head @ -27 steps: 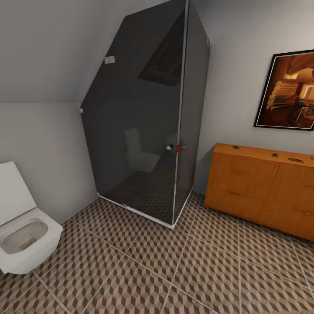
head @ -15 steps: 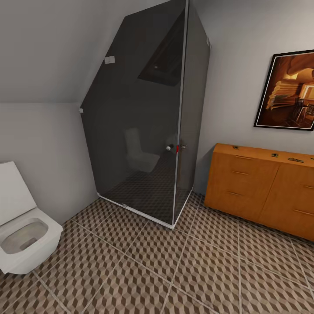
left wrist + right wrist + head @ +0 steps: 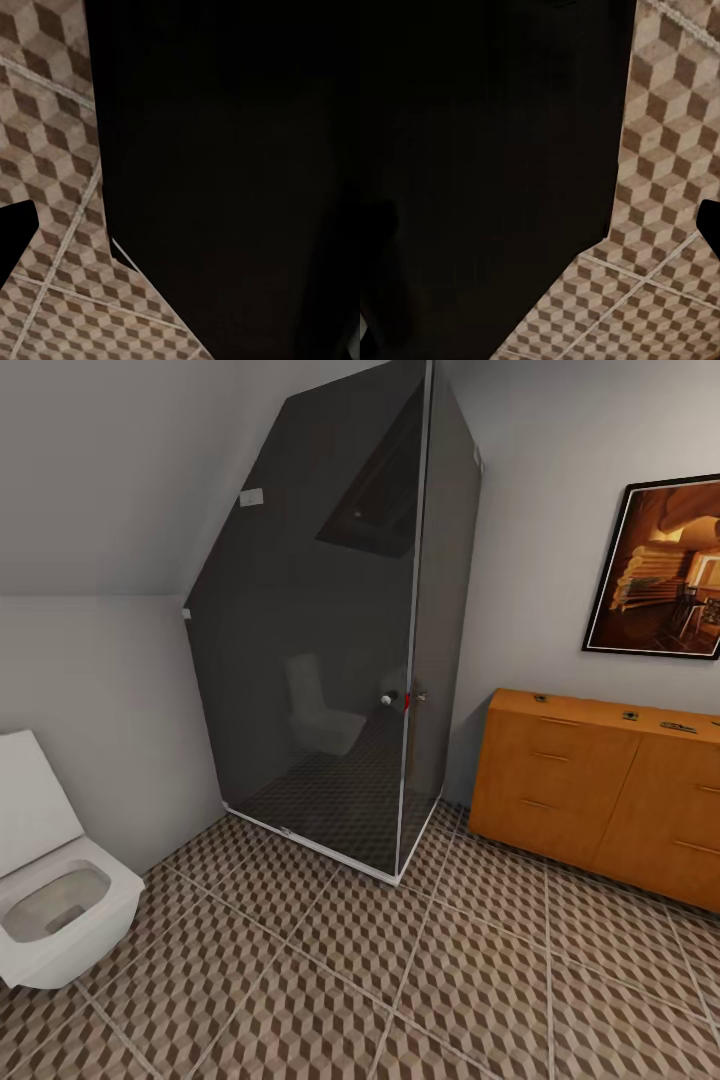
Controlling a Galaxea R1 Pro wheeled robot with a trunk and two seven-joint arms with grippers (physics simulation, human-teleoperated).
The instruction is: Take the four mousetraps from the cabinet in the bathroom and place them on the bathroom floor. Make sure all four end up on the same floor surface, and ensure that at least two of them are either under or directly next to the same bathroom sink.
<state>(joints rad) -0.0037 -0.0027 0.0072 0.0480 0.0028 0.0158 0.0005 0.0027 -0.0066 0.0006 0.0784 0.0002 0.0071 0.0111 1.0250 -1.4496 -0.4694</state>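
mousetraps (image 3: 630, 715) lie on top of the cabinet (image 3: 590, 790), drawers shut.
three small dark-wired traps show on the orange-brown top, well apart, at the wall under a framed picture (image 3: 662, 568). cube-patterned bathroom floor (image 3: 400, 970) spreads to a smoked-glass shower (image 3: 340, 640) and white toilet (image 3: 55, 890). each claw's state: cannot tell.

Cube-pattern floor (image 3: 330, 960) fills the lower frame; cabinet (image 3: 600, 800) stands on it at right, shower glass (image 3: 340, 660) at centre. On the cabinet top, three small dark mousetraps (image 3: 631, 715) lie spaced apart, toward the upper right.
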